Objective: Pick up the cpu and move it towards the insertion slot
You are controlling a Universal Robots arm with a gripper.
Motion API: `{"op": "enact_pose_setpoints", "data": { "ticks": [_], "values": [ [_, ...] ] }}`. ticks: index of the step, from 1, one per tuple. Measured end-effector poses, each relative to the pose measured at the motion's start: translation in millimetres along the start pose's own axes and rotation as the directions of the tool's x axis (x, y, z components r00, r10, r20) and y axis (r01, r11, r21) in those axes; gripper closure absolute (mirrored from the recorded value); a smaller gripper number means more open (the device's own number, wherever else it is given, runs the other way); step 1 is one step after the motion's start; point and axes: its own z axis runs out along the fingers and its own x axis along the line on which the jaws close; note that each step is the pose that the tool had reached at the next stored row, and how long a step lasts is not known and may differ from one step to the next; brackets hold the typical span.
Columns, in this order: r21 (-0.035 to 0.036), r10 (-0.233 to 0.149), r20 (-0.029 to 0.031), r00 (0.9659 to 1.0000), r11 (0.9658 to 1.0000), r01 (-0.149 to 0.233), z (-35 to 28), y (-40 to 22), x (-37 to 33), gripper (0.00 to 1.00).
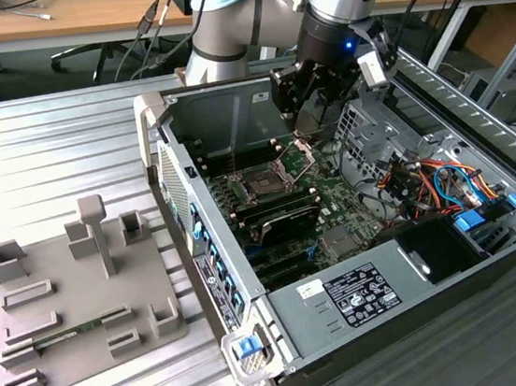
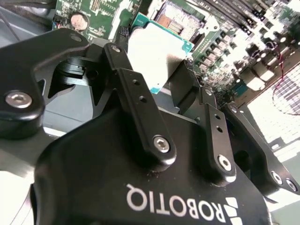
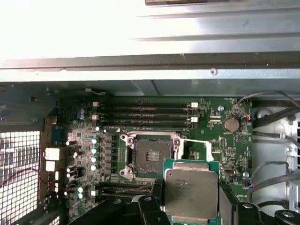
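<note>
Black gripper (image 2: 164, 84) fingers clamped on cpu (image 3: 191, 191) edges, chip held flat above green motherboard (image 3: 225, 145), just beside open insertion slot (image 3: 150, 157), apparently ready for seating.

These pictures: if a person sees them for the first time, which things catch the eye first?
First, the gripper shut on the cpu, held above the green motherboard inside the open computer case. Beside the cpu in the first wrist view lies the insertion slot, its retention plate raised in the exterior view.
</note>
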Motion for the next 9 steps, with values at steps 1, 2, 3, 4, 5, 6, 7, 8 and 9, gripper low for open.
{"op": "enact_pose_setpoints", "data": {
  "ticks": [1,2,3,4,5,6,7,8,9],
  "values": [
    [0.0000,0.000,0.0000,1.0000,1.0000,0.000,0.1,1.4,0.0,0.45],
    [0.0000,0.000,0.0000,1.0000,1.0000,0.000,0.1,2.0,0.0,0.45],
    [0.0000,0.000,0.0000,1.0000,1.0000,0.000,0.1,2.2,-0.1,0.45],
    [-0.0001,0.000,0.0000,1.0000,1.0000,0.000,0.1,2.2,-0.1,0.45],
    [-0.0001,0.000,0.0000,1.0000,1.0000,0.000,0.1,2.2,0.0,0.45],
    [0.0000,0.000,0.0000,1.0000,1.0000,0.000,0.1,2.2,0.0,0.45],
    [0.0000,0.000,0.0000,1.0000,1.0000,0.000,0.1,2.2,0.0,0.45],
    [0.0000,0.000,0.0000,1.0000,1.0000,0.000,0.1,2.2,0.0,0.45],
    [0.0000,0.000,0.0000,1.0000,1.0000,0.000,0.1,2.2,0.0,0.45]
  ]
}}
